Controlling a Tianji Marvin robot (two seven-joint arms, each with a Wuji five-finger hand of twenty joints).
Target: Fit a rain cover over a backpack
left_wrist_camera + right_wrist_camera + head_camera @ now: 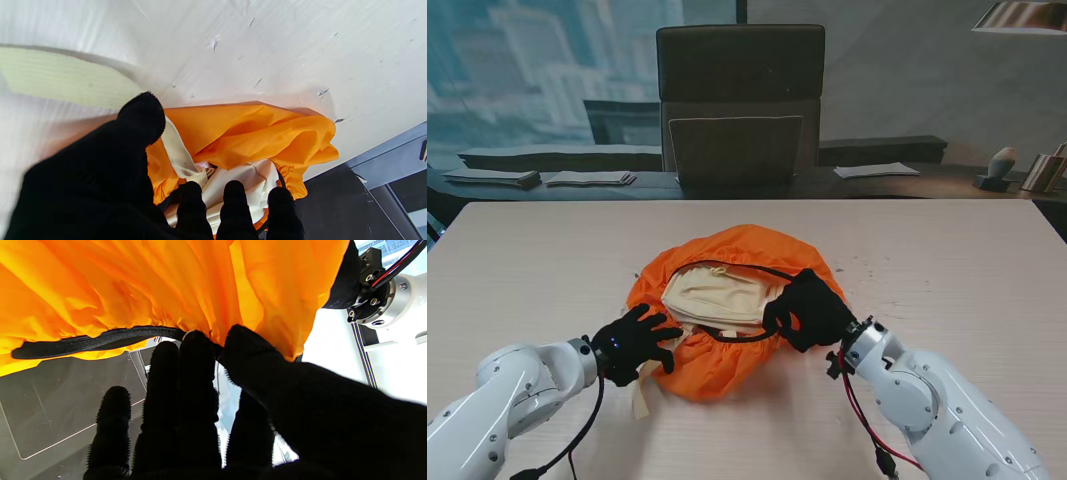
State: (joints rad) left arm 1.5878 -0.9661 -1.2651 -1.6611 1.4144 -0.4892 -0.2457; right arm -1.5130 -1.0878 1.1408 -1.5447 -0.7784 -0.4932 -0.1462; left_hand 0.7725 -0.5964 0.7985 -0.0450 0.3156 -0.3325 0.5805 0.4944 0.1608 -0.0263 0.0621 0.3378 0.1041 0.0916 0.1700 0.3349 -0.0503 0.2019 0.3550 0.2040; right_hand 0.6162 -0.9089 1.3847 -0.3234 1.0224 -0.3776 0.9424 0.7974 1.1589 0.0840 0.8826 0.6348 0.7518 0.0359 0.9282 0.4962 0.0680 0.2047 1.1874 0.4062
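Left hand (pixel 634 343), lower left of frame, fingers spread, resting on orange rain cover (pixel 727 365). Right hand (pixel 807 310) pinches the cover's black elastic hem (pixel 93 340). Cream backpack (pixel 717 295) sits inside, probably half enclosed, mid-table (pixel 947 260).

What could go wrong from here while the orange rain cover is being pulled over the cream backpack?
1. The right hand pinches the rain cover at its black elastic hem between thumb and fingers only; under tension the hem might slip out and snap back.
2. The left hand rests spread on the cover's near-left edge without a clear grip, so the backpack may slide across the table.
3. A cream strap pokes out underneath and could snag.
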